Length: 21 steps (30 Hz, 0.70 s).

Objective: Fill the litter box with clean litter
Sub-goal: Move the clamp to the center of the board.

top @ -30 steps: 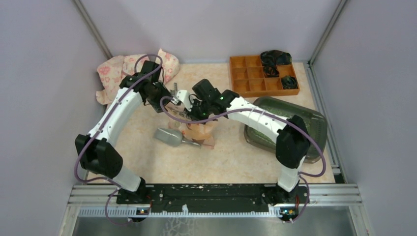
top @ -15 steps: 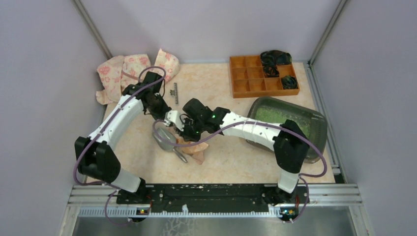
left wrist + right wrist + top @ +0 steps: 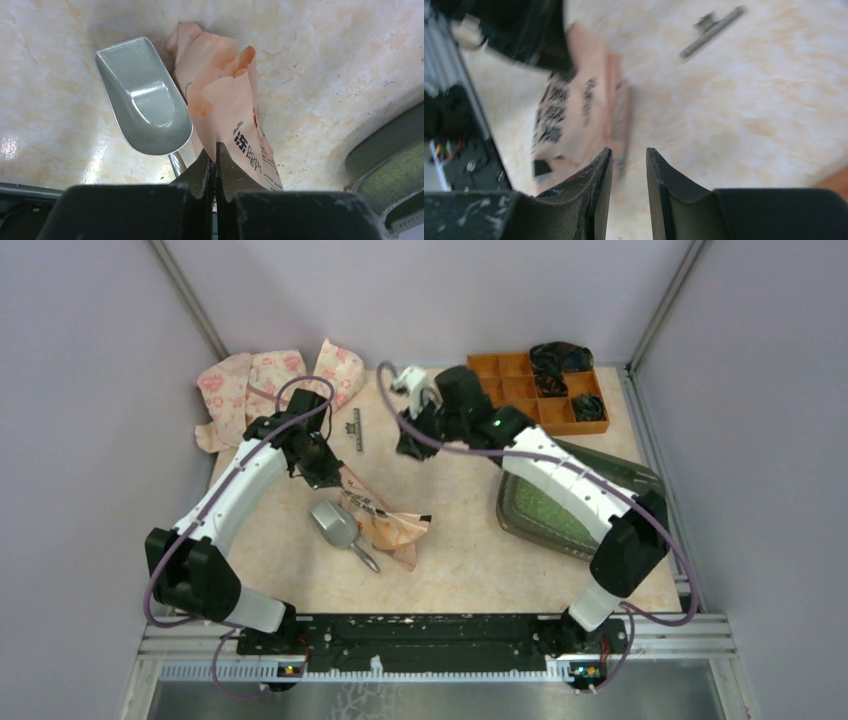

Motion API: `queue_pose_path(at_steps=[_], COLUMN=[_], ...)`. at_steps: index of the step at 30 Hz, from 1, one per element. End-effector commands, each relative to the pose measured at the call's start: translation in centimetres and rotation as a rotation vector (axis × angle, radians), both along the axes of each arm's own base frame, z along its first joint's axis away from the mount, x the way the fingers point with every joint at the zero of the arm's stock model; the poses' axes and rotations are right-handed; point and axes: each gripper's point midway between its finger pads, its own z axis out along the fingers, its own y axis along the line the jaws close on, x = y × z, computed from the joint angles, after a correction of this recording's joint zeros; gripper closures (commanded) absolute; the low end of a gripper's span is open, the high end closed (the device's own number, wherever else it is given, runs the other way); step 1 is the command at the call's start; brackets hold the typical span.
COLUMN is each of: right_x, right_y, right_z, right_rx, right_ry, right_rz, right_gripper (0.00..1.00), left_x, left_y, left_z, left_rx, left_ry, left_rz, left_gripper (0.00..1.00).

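The dark grey-green litter box (image 3: 640, 490) lies at the right, partly under my right arm. Light-green clean litter (image 3: 548, 508) covers its floor. A crumpled pink printed bag (image 3: 397, 529) lies mid-table beside a grey scoop (image 3: 335, 523). My left gripper (image 3: 330, 475) is shut on the bag's upper edge. The left wrist view shows the jaws pinching the bag (image 3: 225, 95), with the scoop (image 3: 142, 100) just left of it and the litter box rim (image 3: 385, 145) at the right. My right gripper (image 3: 409, 447) hangs above the table behind the bag. It stands open (image 3: 629, 152) with nothing between its fingers.
An orange compartment tray (image 3: 520, 400) holding dark items sits at the back right. A pink floral cloth (image 3: 255, 380) is bunched at the back left. A small grey bar (image 3: 357, 428) lies on the table behind the left gripper, also seen as a bar (image 3: 711, 29) in the right wrist view.
My right gripper has opened, let go of the bag and swung up and back toward the orange tray. My left gripper closed on the bag's edge and stays there.
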Motion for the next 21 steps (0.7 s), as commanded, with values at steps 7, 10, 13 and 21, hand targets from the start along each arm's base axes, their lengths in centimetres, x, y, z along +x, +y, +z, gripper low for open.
queue_pose_path(at_steps=[7, 10, 13, 21], right_x=[15.6, 18.8, 21.2, 24.9], right_y=[4.4, 6.4, 7.9, 9.3], right_z=[0.1, -2.4, -4.6, -8.2], right_rx=[0.162, 0.153, 0.158, 0.221], right_ry=[0.122, 0.136, 0.127, 0.034], right_rz=[-0.273, -0.306, -0.323, -0.401], right_gripper=[0.66, 0.64, 0.62, 0.58], left_x=[-0.2, -0.2, -0.4, -1.1], left_y=[2.0, 2.3, 2.6, 3.4], left_z=[-0.7, -0.5, -0.1, 0.2], left_rx=[0.106, 0.119, 0.129, 0.163], left_ry=[0.021, 0.018, 0.014, -0.006], left_rz=[0.014, 0.016, 0.017, 0.005], left_gripper=[1.00, 1.00, 1.00, 1.00])
